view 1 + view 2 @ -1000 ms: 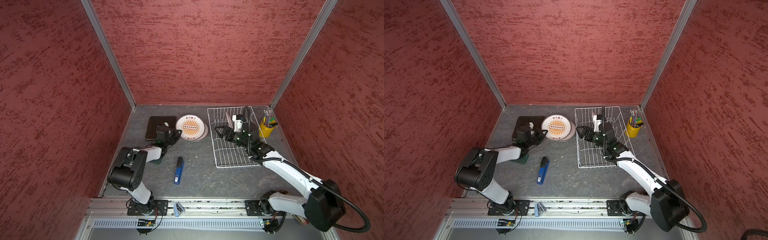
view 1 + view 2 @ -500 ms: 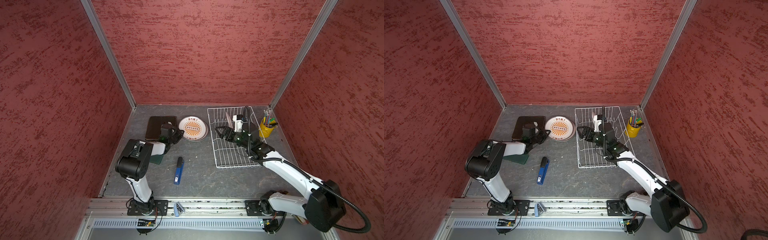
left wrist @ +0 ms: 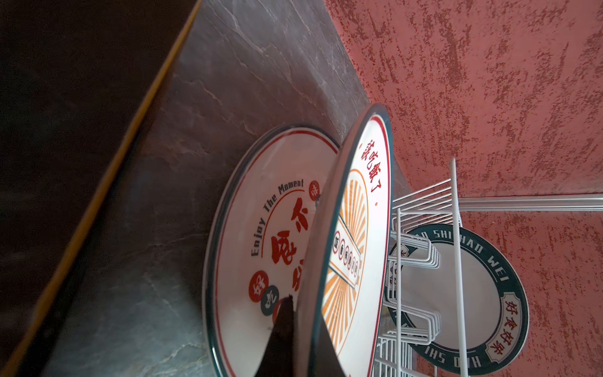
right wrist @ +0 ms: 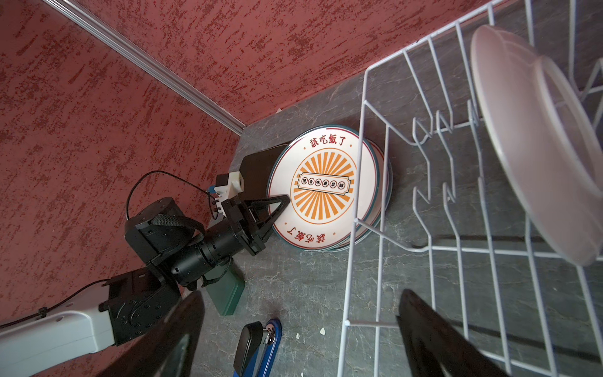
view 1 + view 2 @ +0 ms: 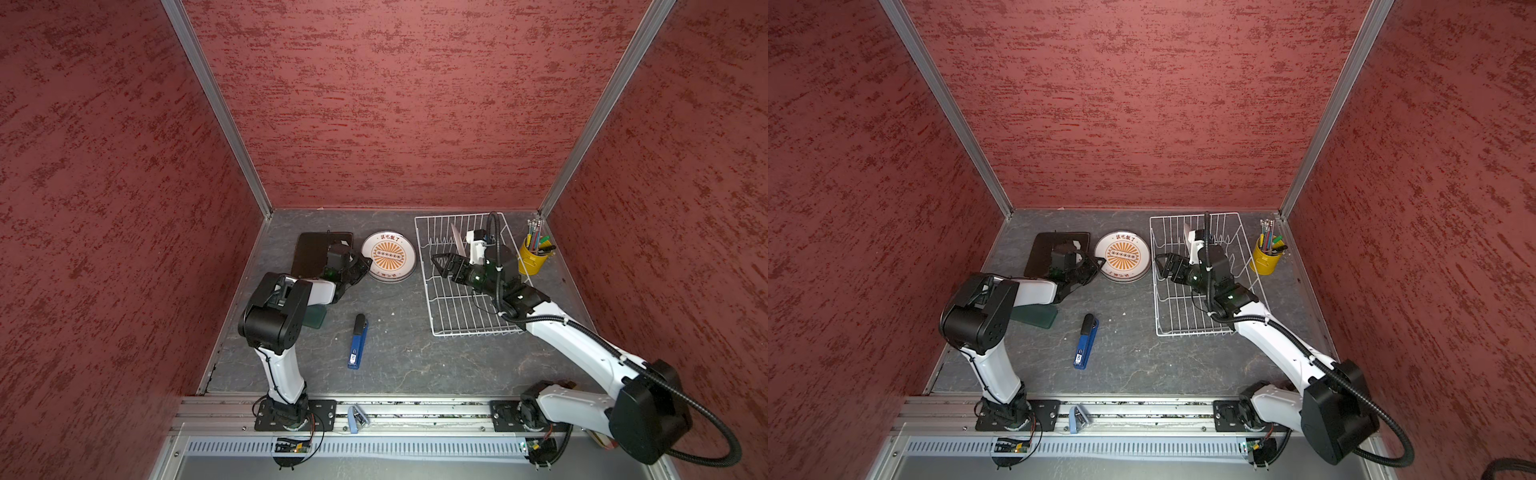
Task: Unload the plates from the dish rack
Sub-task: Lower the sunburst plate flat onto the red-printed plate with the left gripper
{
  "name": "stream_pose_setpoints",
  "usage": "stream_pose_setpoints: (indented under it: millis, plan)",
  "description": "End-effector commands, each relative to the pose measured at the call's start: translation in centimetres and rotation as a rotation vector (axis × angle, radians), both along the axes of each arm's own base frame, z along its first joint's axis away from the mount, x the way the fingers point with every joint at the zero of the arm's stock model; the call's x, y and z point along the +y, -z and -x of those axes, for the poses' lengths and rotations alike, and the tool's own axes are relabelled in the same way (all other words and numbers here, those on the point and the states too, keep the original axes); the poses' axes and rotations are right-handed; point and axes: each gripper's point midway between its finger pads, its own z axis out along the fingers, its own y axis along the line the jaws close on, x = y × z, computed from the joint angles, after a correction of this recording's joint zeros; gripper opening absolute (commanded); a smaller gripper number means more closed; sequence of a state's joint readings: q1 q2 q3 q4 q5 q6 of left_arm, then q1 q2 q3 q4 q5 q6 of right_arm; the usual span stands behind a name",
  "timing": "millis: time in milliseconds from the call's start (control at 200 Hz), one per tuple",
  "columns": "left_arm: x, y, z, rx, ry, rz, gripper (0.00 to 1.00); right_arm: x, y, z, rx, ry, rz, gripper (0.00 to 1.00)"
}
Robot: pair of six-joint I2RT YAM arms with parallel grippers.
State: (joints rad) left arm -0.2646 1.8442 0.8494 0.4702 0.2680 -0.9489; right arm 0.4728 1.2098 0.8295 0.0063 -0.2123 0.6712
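Your left gripper is clamped on the rim of the sunburst plate. It holds the plate tipped, gripped edge raised and far edge down on the round plate lying flat on the table. Looks like a stacking set-down; the tilt keeps the lower finger from getting pinned between the two plates. Level it and let go before you pull back.

Your right gripper has its jaws spread wide and holds nothing. It hovers above the dish rack, aimed at the round stack, not at the lettered-rim plate, the only plate in the rack, which stands on edge between the prongs at the far end. Likely waiting until the left side is clear.

The dark square plates lie flat just beside the round stack; can't tell how many. The green slab and the stapler aren't part of the job, so leave them
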Motion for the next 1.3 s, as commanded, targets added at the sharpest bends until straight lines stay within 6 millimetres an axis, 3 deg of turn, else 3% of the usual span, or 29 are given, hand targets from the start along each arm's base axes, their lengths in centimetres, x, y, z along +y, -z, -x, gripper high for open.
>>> stream_pose_setpoints:
  millis: [0, 742, 1293]
  plan:
    - [-0.7, -1.8, -1.2, -0.07, 0.022, 0.019, 0.0, -0.5, -1.7, -0.7, -0.046, 0.027, 0.006, 0.94]
    - [-1.5, -0.3, -1.4, -0.037, 0.03, 0.036, 0.0, -1.0, -1.1, -1.0, -0.036, 0.037, 0.02, 0.94]
    - [-1.5, -1.0, -1.2, -0.033, 0.023, 0.017, 0.21, -1.5, -1.2, -0.7, -0.041, 0.046, 0.021, 0.94]
